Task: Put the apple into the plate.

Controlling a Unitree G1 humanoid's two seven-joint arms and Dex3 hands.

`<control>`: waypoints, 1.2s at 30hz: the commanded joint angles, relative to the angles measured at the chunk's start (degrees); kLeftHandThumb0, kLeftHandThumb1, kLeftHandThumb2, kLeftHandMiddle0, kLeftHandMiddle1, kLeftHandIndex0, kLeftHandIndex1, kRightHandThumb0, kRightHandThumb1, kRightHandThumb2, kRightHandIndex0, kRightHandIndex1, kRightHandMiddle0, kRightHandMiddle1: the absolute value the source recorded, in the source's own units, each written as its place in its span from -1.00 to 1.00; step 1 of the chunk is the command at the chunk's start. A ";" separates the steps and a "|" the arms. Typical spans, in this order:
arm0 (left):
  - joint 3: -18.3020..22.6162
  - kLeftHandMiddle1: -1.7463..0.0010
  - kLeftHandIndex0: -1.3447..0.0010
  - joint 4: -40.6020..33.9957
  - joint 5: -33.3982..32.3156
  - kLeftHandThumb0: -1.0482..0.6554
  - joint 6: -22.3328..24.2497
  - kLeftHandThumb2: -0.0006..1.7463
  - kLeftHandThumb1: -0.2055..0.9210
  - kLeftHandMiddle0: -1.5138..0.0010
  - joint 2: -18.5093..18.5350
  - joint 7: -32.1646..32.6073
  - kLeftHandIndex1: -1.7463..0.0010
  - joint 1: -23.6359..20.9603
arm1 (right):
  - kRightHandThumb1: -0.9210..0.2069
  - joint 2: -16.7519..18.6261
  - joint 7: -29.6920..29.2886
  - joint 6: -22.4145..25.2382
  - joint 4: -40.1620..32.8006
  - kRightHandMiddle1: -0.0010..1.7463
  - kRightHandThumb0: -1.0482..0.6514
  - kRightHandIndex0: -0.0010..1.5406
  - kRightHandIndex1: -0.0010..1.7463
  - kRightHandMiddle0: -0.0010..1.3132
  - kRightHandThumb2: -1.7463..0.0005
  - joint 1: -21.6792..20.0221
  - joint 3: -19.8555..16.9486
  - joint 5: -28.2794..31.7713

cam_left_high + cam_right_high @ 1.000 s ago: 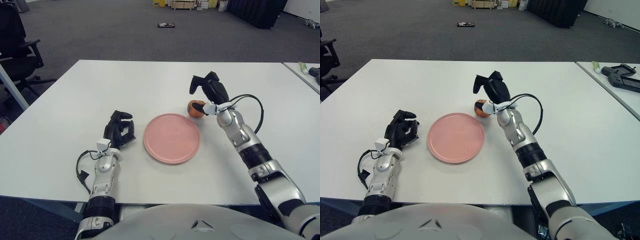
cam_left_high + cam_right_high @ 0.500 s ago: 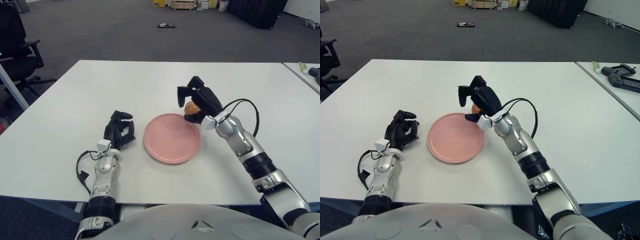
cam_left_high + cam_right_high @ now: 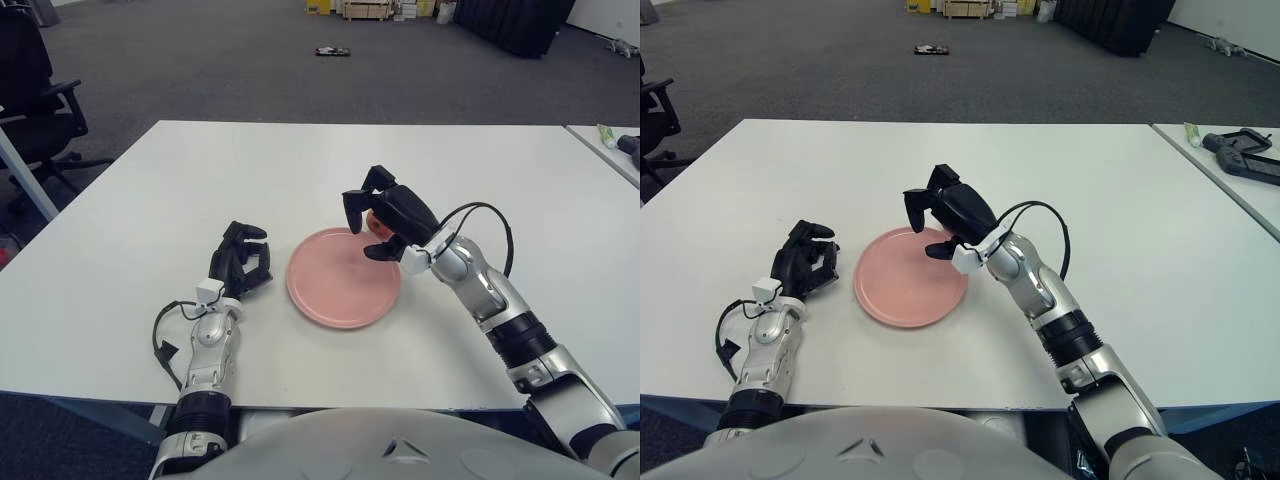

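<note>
Right robot hand (image 3: 385,215) with apple (image 3: 375,221) above plate (image 3: 335,290)

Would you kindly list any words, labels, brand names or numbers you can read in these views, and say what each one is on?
None can be read.
The right hand, holding the apple above the plate, shows no lettering.
The left hand, left of the plate, shows none either.
The green tube on the neighbouring table may carry print, but it is too small to read.
The boxes across the floor are too far away to read.

Two head-mounted eyes, slightly apart, angled down over the same white table (image 3: 150,230), perhaps fairly close.
</note>
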 commanded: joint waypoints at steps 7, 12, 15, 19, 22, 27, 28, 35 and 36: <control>0.03 -1.00 0.29 2.44 0.29 -0.27 1.79 0.27 0.24 -0.17 -0.17 0.82 -1.00 1.15 | -0.33 -1.03 4.97 2.59 -0.78 0.55 -0.43 -0.89 0.41 -0.90 -0.17 -1.52 -0.46 -0.33; 0.12 -1.00 0.29 2.39 -0.08 -0.27 1.93 0.27 0.23 -0.18 -0.22 0.73 -1.00 1.12 | -0.41 -2.21 4.42 1.81 3.27 0.26 -0.58 -0.98 -0.12 -0.98 -0.04 -2.93 -1.00 -1.02; 0.16 -1.00 0.29 2.30 -0.34 -0.27 2.24 0.28 0.23 -0.18 -0.22 0.53 -1.00 1.13 | -0.44 -2.48 4.04 1.23 5.12 -0.03 -0.65 -0.99 -0.48 -0.99 0.03 -3.75 -1.12 -1.05; 0.18 -1.00 0.29 2.14 -0.62 -0.27 2.65 0.27 0.24 -0.16 -0.25 0.44 -1.00 1.16 | -0.46 -3.21 3.65 0.15 8.01 -0.50 -0.75 -1.00 -0.85 -1.00 0.11 -5.01 -1.37 -0.88; 0.21 -1.00 0.30 2.18 -0.82 -0.27 2.85 0.27 0.24 -0.15 -0.19 0.36 -1.00 1.14 | -0.47 -3.62 3.42 -0.40 9.65 -0.79 -0.81 -1.00 -0.95 -1.00 0.17 -5.65 -1.45 -0.89; 0.26 -1.00 0.30 2.20 -0.86 -0.27 2.69 0.26 0.25 -0.15 -0.06 0.26 -1.00 1.10 | -0.50 -3.82 3.31 0.17 11.75 -0.97 -0.92 -1.00 -0.99 -1.00 0.26 -6.56 -1.57 -1.01; 0.23 -1.00 0.30 2.15 -0.83 -0.27 2.69 0.26 0.25 -0.15 -0.04 0.24 -1.00 1.12 | -0.50 -3.75 3.37 0.61 11.69 -0.98 -0.94 -1.00 -0.99 -1.00 0.28 -6.56 -1.60 -1.08; 0.04 -1.00 0.30 1.62 -0.63 -0.27 3.09 0.26 0.25 -0.16 0.17 0.18 -1.00 1.37 | -0.52 -4.03 3.45 2.15 14.21 -1.00 -0.99 -1.00 -1.00 -1.00 0.35 -7.75 -1.88 -1.12; 0.04 -1.00 0.30 1.47 -0.71 -0.27 3.33 0.26 0.25 -0.16 0.21 0.09 -1.00 1.43 | -0.53 -3.96 3.50 2.60 14.47 -1.00 -0.99 -1.00 -1.00 -1.00 0.36 -7.80 -1.93 -1.05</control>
